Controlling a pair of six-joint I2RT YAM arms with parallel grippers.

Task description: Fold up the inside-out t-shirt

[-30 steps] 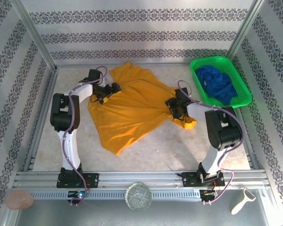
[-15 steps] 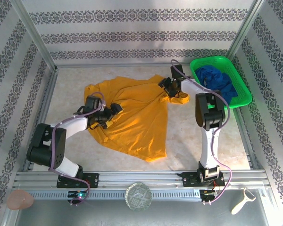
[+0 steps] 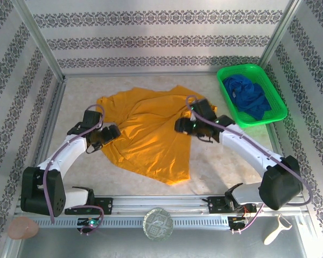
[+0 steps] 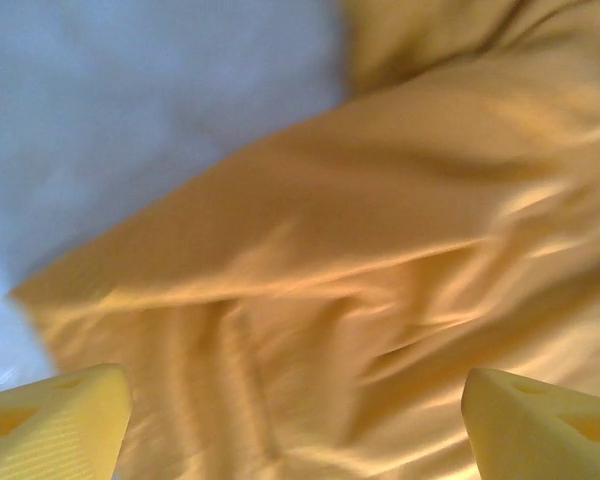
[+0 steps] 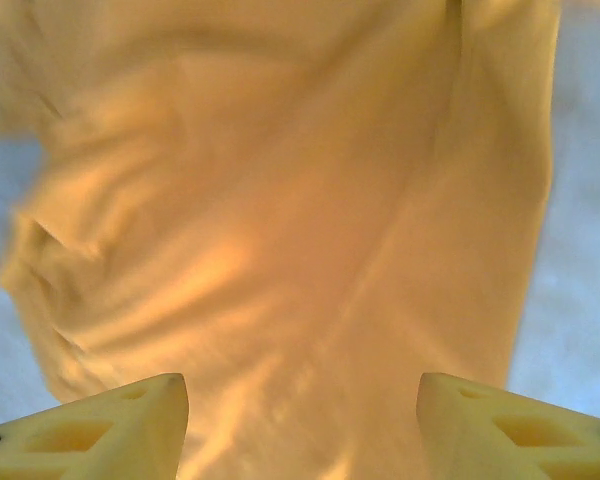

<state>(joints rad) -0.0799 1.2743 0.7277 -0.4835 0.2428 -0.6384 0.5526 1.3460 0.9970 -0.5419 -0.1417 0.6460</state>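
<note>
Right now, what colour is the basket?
The basket is bright green, clearest in the top external view.

A pale marbled tabletop (image 3: 75, 97) lies inside aluminium rails (image 3: 161, 201), enclosed by white walls (image 3: 161, 32) with dark ornamental stripes.

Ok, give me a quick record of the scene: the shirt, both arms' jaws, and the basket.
t-shirt: mustard, spread crumpled on the table, not yet folded
left gripper: jaws open, at the shirt's left edge
right gripper: jaws open, at the shirt's right edge
green basket: far right corner, holds a dark blue garment
</note>
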